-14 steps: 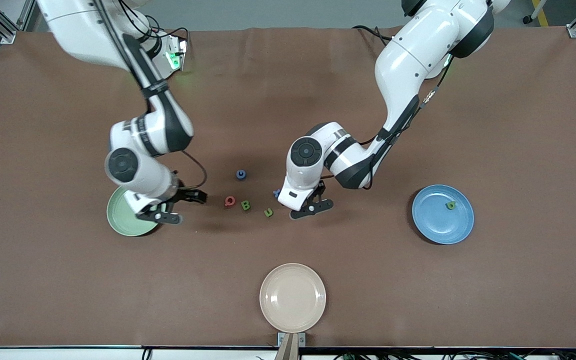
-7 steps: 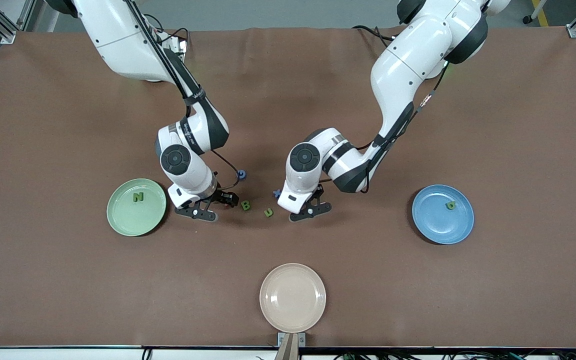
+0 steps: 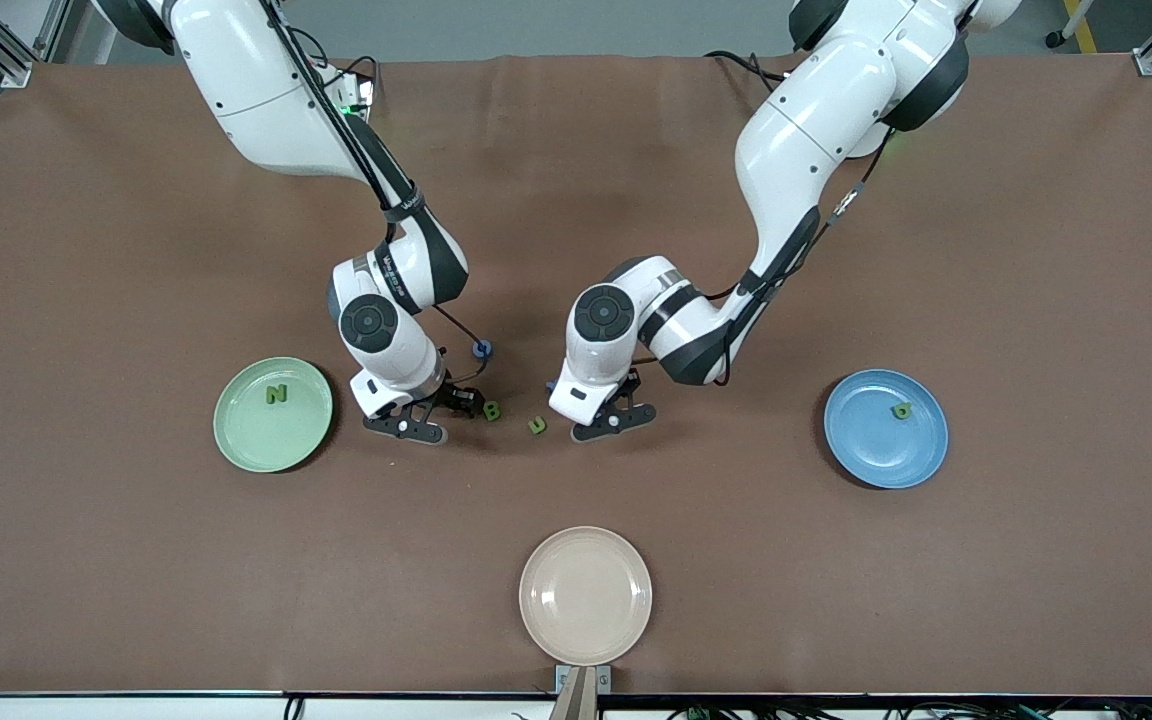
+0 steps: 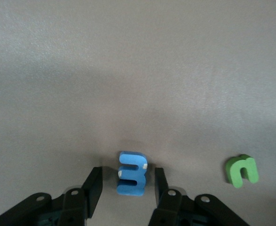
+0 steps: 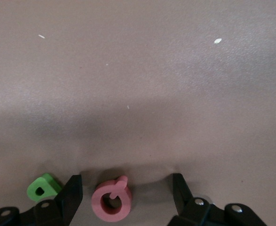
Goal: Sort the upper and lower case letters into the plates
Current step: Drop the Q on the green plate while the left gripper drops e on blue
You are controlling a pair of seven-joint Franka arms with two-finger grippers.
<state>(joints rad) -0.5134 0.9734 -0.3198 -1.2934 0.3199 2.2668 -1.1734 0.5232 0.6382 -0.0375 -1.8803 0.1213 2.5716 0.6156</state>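
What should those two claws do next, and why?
Probably both should close. The left claw already straddles the blue E-like piece, its fingers near each side, and the right claw brackets the pink Q more widely. Neither letter looks pinched yet.

The front camera looks down from high across the desk (image 3: 836,600), facing both arm bases. Each wrist camera sits close above the desk, looking past its own tool. Only the front and right wrist views share the mid-desk patch where the green B (image 3: 492,410) (image 5: 43,187) lies.
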